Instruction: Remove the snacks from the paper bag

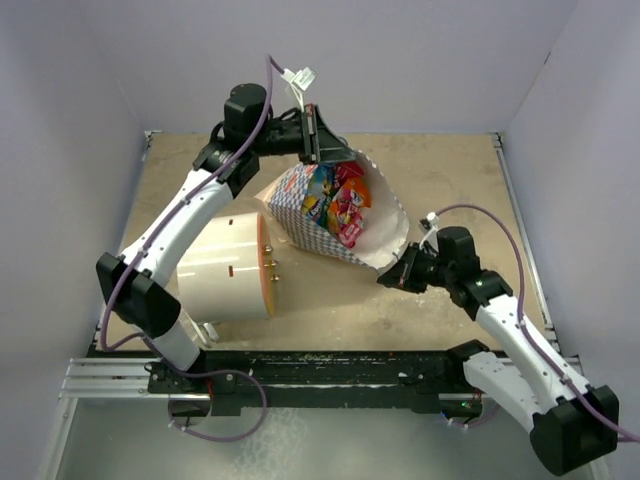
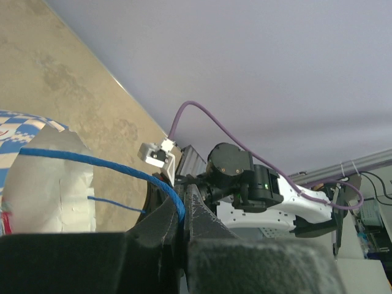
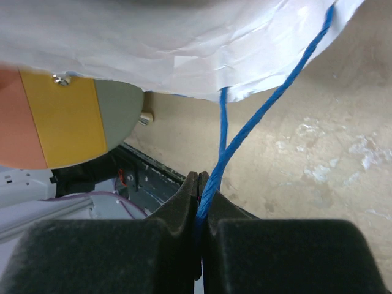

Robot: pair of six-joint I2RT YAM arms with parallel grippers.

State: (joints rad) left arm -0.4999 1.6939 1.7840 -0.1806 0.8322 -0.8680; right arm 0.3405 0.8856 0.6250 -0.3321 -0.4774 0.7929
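Note:
The paper bag (image 1: 300, 205), blue-and-white checkered outside and white inside, lies tilted in mid table with its mouth held wide open. Several bright snack packets (image 1: 338, 203) show inside it: blue-and-orange, pink, red. My left gripper (image 1: 318, 133) is at the bag's far rim, shut on a blue cord handle (image 2: 110, 164); its jaws (image 2: 182, 197) pinch the cord. My right gripper (image 1: 392, 274) is at the bag's near rim, shut on the other blue cord handle (image 3: 257, 119), pinched between its jaws (image 3: 201, 184). The bag's white inside (image 3: 184, 43) fills the top of the right wrist view.
A big white cylinder (image 1: 225, 268) with a tan-and-yellow face (image 3: 55, 116) lies on its side left of the bag, close to it. Pale walls ring the table. A black rail (image 1: 320, 370) runs along the near edge.

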